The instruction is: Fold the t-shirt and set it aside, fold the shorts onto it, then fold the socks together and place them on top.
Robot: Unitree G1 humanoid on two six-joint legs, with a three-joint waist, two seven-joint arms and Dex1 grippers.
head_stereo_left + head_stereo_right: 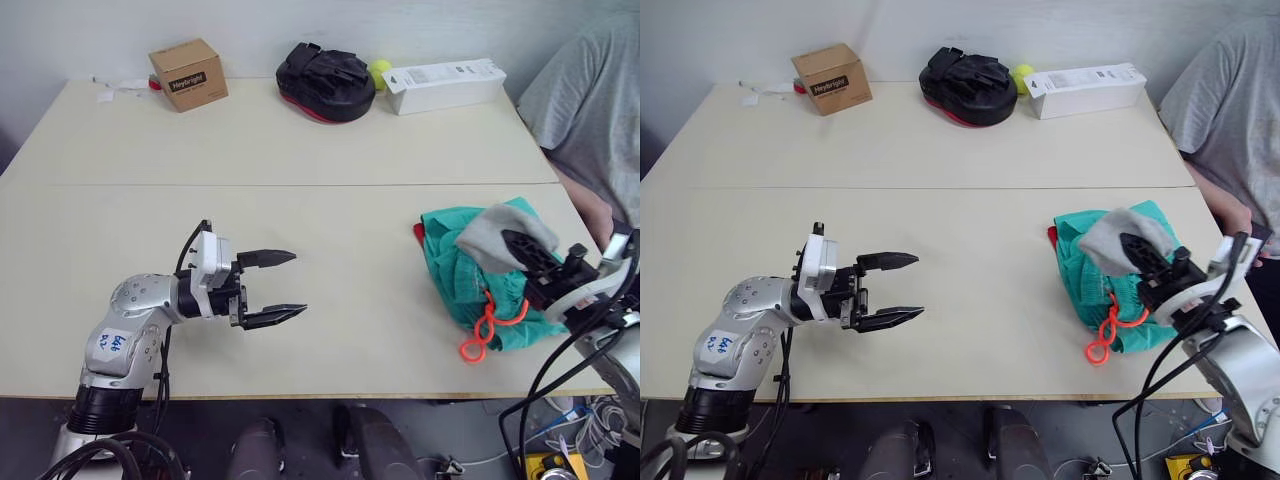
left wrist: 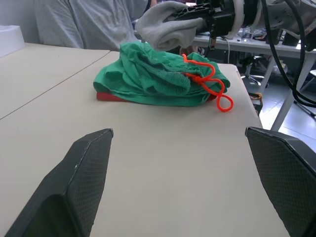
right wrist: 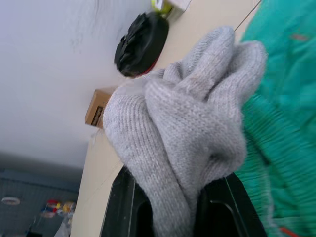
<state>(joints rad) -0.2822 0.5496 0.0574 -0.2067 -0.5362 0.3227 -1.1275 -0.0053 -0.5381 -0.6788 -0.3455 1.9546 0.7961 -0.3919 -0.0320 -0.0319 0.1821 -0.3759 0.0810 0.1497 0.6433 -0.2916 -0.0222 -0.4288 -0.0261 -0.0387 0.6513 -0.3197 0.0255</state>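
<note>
While the left claw (image 1: 288, 288) hangs spread apart, the right claw (image 1: 522, 251) grips the socks (image 1: 492, 236) over the shorts (image 1: 470, 282).

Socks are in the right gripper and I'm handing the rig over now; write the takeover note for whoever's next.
Right gripper: shut on the socks, bunched, held just above the shorts.
Left gripper: open, empty, hovering over bare table well away from the pile.
Shorts lie folded on the t-shirt, which peeks out red beneath; orange drawstring trails toward the table's front edge.
Done: shirt and shorts stacked.
Left: lower the socks onto the shorts, release.
</note>
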